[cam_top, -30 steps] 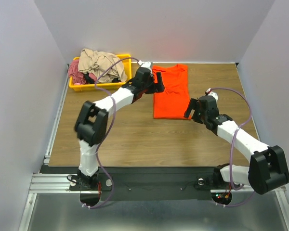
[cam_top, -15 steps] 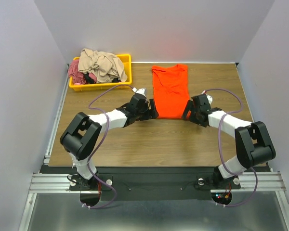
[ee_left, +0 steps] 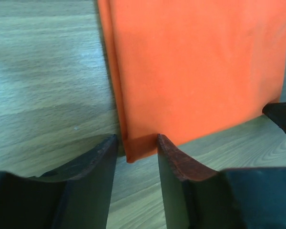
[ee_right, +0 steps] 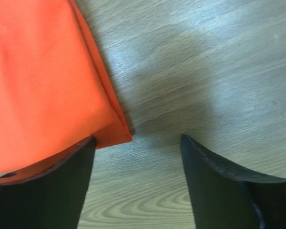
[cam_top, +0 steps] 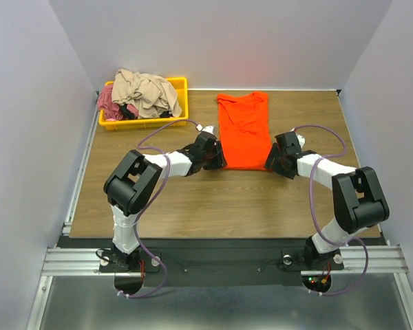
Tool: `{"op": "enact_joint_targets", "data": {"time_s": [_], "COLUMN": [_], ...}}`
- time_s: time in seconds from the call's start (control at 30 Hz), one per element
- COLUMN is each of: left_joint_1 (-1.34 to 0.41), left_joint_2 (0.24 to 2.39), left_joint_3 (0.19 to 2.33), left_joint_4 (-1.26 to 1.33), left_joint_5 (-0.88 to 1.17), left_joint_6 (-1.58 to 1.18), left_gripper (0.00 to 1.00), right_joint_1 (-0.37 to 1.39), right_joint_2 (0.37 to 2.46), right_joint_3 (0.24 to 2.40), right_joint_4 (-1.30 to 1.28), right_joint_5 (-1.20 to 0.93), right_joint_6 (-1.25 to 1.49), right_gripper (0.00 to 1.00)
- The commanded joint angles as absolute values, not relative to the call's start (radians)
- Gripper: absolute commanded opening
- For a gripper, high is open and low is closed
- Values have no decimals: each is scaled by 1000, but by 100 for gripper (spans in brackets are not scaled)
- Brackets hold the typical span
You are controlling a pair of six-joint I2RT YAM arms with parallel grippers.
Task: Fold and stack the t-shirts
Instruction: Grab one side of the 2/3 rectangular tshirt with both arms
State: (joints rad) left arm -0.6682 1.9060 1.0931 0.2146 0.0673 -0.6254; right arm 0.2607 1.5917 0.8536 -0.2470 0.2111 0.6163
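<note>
An orange t-shirt point(cam_top: 244, 130), folded into a long strip, lies flat on the wooden table at mid-back. My left gripper point(cam_top: 217, 159) is low at the shirt's near left corner. In the left wrist view the shirt point(ee_left: 190, 71) has that corner sticking in between the fingers of the gripper point(ee_left: 137, 143). The jaws are narrow but still apart, not clamped. My right gripper point(cam_top: 272, 161) is at the near right corner. In the right wrist view the gripper point(ee_right: 137, 143) is open wide, and the shirt point(ee_right: 38, 81) has its corner beside the left finger point(ee_right: 62, 181).
A yellow bin point(cam_top: 181, 86) stands at the back left, holding a heap of beige clothes point(cam_top: 144, 89) and a pink-red garment point(cam_top: 109, 103). Grey walls close in the table on three sides. The right gripper's fingertip point(ee_left: 281, 117) shows at the left wrist view's right edge.
The left arm came from the shirt's far left edge down to its near left corner. The right arm came down at the near right corner. Both pairs of jaws have narrowed, the left more.
</note>
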Motion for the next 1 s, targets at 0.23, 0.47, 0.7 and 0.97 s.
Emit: {"op": "enact_joint_targets", "data": {"time_s": [0.23,0.47,0.7,0.97], "left_joint_1": [-707,-707,-730,-830], "left_joint_2": [1956,1962,1905,1708], "left_joint_3": [1120,1120,1036,751], "left_joint_4": [209,195,244,298], "left_joint_5": [43,18,14,22], "left_joint_6": [-618,-629,-630,-732], "left_gripper": [30,0,0,0], "right_joint_1": [250,250,250,253], "right_joint_2": [1650,1686,1591,1278], "right_joint_3": [833,841,769,526], "right_joint_4": [-144,-115,-103,-141], "right_joint_5": [121,52,14,-115], "right_joint_6": [614,607,607,652], "right_gripper": [53,30,0,0]}}
